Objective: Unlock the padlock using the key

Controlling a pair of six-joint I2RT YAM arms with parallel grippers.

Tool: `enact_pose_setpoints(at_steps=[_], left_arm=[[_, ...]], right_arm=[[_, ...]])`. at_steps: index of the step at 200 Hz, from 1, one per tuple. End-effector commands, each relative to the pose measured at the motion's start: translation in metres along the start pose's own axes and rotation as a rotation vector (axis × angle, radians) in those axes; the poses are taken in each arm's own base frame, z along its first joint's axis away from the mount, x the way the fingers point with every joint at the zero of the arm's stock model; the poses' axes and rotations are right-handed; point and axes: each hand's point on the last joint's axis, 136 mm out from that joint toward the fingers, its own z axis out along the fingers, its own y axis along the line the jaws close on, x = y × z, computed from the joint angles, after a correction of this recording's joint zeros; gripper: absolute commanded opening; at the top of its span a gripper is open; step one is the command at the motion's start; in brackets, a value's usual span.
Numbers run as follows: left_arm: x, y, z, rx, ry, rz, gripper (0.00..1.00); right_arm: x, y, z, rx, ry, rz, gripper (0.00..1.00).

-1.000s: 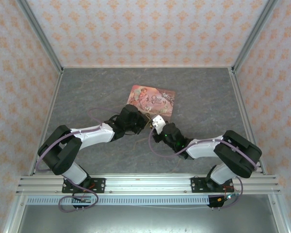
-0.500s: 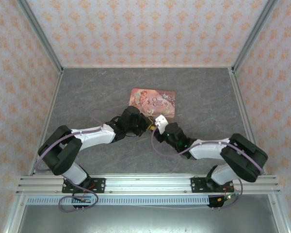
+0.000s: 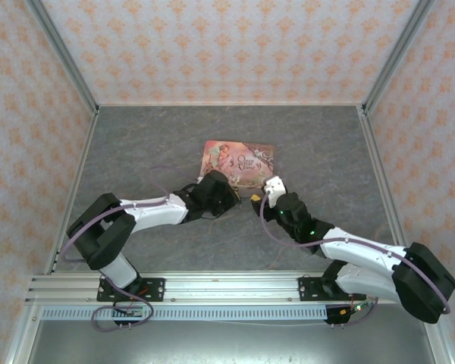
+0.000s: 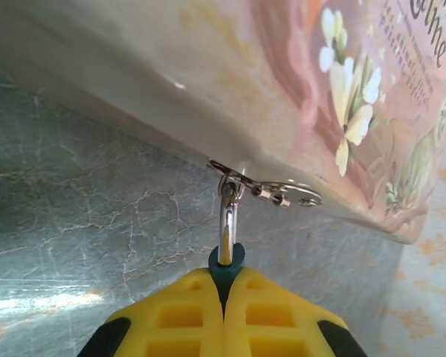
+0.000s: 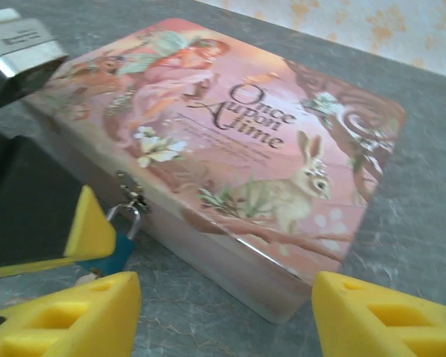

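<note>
At the metal clasp (image 4: 262,190) of the pink floral tin (image 5: 267,149), left gripper (image 4: 224,286) pinches the small teal padlock (image 4: 226,259); open right gripper (image 5: 223,294) next needs the key.

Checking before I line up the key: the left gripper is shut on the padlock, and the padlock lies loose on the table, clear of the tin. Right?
Not quite. The left gripper is shut on the padlock, but the padlock is not loose: its shackle passes through the hasp on the tin's front wall, as the left wrist view shows.
</note>
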Motion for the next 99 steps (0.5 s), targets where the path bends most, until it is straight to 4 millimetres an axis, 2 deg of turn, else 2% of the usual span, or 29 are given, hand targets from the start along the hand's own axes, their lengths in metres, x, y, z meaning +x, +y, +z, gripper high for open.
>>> enact_pose_setpoints(at_steps=[1, 35, 64, 99], left_arm=[[0.002, 0.024, 0.003, -0.171, -0.041, 0.119, 0.0], [0.007, 0.031, 0.013, -0.263, -0.041, 0.187, 0.0], [0.014, 0.025, 0.026, -0.223, -0.009, 0.179, 0.21], [0.009, 0.007, 0.017, -0.158, -0.031, 0.193, 0.29]], right_arm=[[0.008, -0.018, -0.003, 0.077, 0.028, 0.07, 0.62], [0.013, -0.029, -0.003, 0.12, 0.042, 0.087, 0.62], [0.019, -0.029, -0.003, 0.117, 0.058, 0.091, 0.63], [0.027, -0.025, -0.003, 0.085, 0.091, 0.105, 0.65]])
